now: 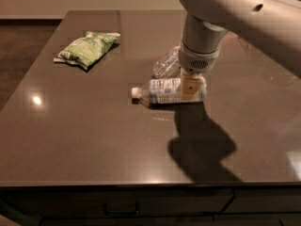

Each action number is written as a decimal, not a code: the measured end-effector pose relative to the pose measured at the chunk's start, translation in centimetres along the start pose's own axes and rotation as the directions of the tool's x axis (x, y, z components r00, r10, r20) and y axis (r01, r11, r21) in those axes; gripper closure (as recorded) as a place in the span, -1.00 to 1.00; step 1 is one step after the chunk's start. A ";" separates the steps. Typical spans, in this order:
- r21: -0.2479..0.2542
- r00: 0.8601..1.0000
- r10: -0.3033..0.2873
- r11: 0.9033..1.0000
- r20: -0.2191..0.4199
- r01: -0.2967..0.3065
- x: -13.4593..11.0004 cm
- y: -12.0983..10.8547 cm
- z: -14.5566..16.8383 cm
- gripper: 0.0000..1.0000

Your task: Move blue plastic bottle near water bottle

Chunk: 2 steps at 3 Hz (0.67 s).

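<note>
The blue plastic bottle lies on its side with its white cap pointing left, low at the dark table's middle. My gripper comes down from the big pale arm and is shut on the bottle's base end; one tan finger pad shows in front of the label. The water bottle, clear and crinkled, lies just behind the blue bottle, a small gap away, and is partly hidden by the arm.
A green snack bag lies at the back left of the table. The arm's shadow falls on the table in front of the gripper. The table's front edge runs along the bottom, with drawers below.
</note>
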State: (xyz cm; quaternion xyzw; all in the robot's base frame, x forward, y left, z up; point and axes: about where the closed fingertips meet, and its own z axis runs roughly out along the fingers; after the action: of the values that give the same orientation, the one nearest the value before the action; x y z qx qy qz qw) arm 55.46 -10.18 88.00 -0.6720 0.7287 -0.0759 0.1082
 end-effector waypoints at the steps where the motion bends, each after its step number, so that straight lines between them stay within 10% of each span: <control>1: 0.007 0.999 0.035 0.999 -0.009 -0.035 0.8 -2.3 1.4 1.00; 2: 0.011 0.998 0.056 0.998 0.005 -0.056 1.2 -3.5 1.7 0.67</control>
State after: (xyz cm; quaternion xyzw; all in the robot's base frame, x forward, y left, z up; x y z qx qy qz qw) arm 59.19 -11.58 87.15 -0.6508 0.7466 -0.0753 0.1160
